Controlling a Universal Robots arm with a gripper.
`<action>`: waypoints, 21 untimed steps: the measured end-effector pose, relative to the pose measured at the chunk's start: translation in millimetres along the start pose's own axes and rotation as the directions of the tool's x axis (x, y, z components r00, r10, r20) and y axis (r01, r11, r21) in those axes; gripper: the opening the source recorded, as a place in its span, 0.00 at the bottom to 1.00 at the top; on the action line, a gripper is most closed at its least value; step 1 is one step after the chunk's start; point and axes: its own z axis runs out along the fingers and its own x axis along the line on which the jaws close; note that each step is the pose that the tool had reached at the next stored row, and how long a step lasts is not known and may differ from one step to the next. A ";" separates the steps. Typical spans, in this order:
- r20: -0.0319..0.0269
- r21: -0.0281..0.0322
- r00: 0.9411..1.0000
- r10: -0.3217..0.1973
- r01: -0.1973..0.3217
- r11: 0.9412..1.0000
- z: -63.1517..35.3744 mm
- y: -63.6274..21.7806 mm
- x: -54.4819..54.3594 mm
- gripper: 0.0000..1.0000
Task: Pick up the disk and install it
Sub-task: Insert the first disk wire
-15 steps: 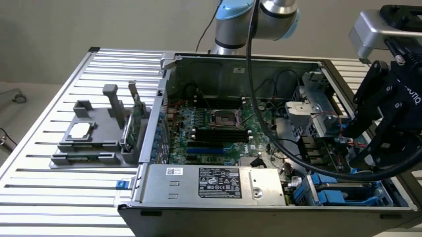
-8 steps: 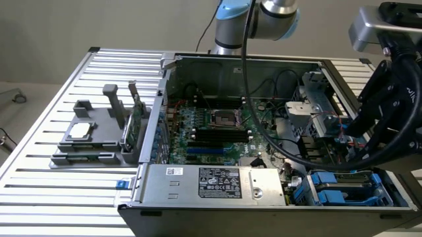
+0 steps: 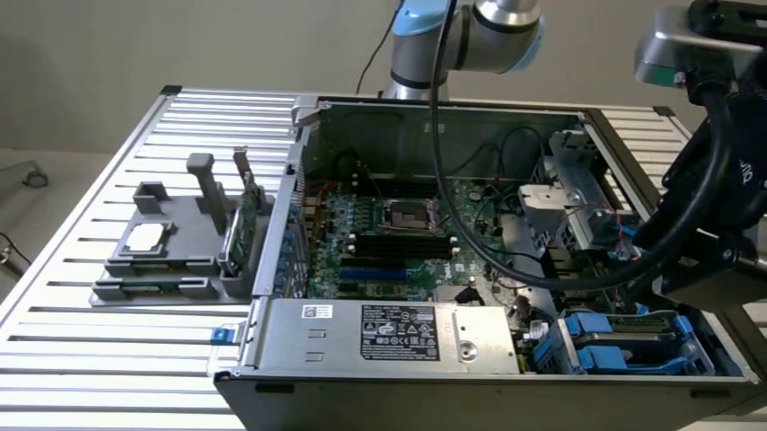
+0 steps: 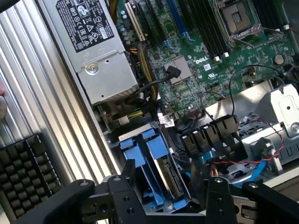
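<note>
1. Slatted aluminium table under a plain wall carries an open computer case in the exterior view. A grey fixture sits beside the case on the exterior view's left. A green circuit card stands in the fixture and a small silver chip lies on it.
2. In the same view, the disk stands on edge in its blue carrier. It is down in the drive bay at the case's near corner, on the exterior view's right, just beside the power supply. The arm reaches over the case, and its dark wrist end hangs just above that bay.
3. In the wrist view, the gripper is spread wide and pinches nothing. Its black fingers stand on either side of the disk. Whether one pad brushes the blue frame I cannot tell.
4. Also in the wrist view, the motherboard lies beyond the bay, and red and black wires run close by.
5. Judged from its look, the disk is stiff, fairly heavy for its size and sensitive to knocks. The smooth metal faces would slip, so the blue carrier's side rails are the safer place to grip. A grip should stay clear of the connector edge and the wires.
</note>
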 end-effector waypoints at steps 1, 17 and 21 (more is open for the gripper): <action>0.001 0.001 1.000 0.019 -0.019 1.000 0.1 0.0 0.0 0.60; 0.016 0.011 0.953 0.304 -0.304 0.953 7.6 -0.4 0.3 0.44; 0.020 0.013 0.928 0.373 -0.373 0.928 10.8 -0.5 0.5 0.44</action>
